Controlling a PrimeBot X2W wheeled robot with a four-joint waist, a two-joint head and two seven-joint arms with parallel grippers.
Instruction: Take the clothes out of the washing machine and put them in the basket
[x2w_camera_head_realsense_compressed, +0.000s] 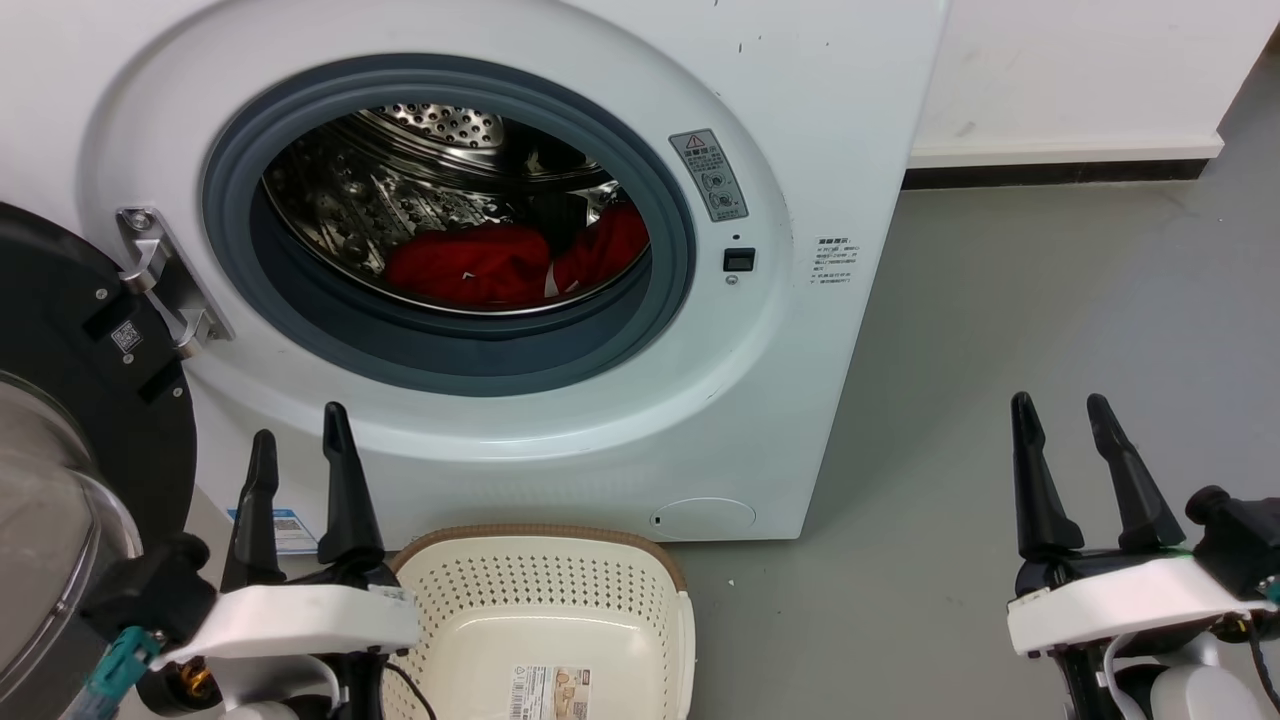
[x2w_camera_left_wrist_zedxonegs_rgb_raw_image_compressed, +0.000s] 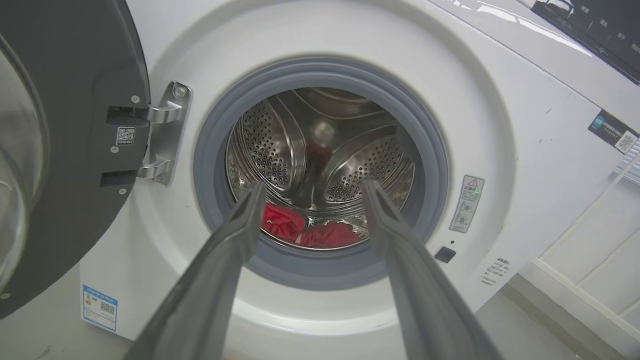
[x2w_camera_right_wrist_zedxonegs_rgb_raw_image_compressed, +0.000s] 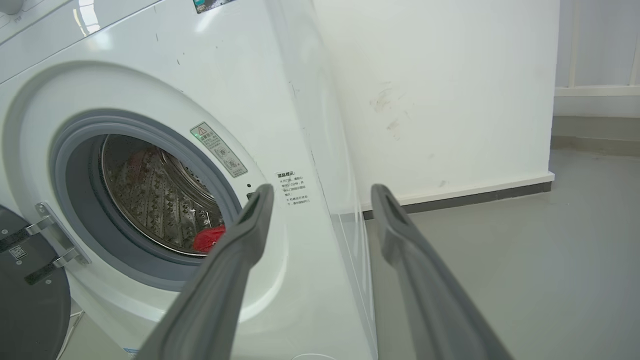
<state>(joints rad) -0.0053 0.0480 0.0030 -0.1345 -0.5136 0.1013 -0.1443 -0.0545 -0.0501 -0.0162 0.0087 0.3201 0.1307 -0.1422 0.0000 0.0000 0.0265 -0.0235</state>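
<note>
Red clothes (x2w_camera_head_realsense_compressed: 500, 265) low in drum (x2w_camera_head_realsense_compressed: 390, 205) of washing machine (x2w_camera_head_realsense_compressed: 800, 400) | basket (x2w_camera_head_realsense_compressed: 540, 533) on floor (x2w_camera_head_realsense_compressed: 1000, 300) beneath porthole (x2w_camera_head_realsense_compressed: 450, 345) | left gripper (x2w_camera_head_realsense_compressed: 300, 422), right gripper (x2w_camera_head_realsense_compressed: 1058, 400) spread, holding nothing | step: first reach pending | next: enter porthole, clamp fabric

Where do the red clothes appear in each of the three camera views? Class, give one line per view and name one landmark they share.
Head view: clothes upper centre, low inside the washing machine.
Left wrist view: clothes just below centre.
Right wrist view: clothes lower left of centre, a small red patch.
Shared landmark: warning sticker right of the porthole.
</note>
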